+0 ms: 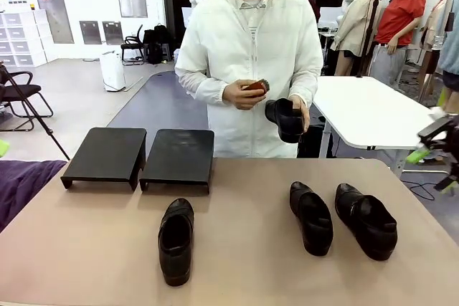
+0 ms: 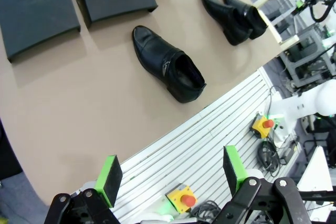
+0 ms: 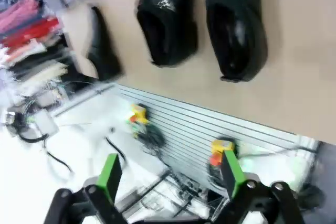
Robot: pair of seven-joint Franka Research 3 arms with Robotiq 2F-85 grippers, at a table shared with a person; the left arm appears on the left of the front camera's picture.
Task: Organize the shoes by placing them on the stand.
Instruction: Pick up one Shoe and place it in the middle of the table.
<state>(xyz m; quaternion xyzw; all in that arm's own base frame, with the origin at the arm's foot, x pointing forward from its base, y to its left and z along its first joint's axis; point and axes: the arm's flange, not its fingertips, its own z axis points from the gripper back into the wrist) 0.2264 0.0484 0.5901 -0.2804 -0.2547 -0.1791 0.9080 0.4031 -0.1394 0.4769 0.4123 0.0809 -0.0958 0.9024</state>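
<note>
Stand [image 1: 107,152]: two adjoining platforms at the far left of the table [image 1: 244,277]. Lone shoe [image 1: 176,240] lies near it, toe towards it. Pair [image 1: 310,217] lies side by side to the right, well apart from the stand. Fourth shoe [image 1: 285,123] is in the person's hand [image 1: 304,107] beyond the far edge. Left gripper [image 2: 171,174] and right gripper [image 3: 170,176] hover with jaws spread wide, each empty
</note>
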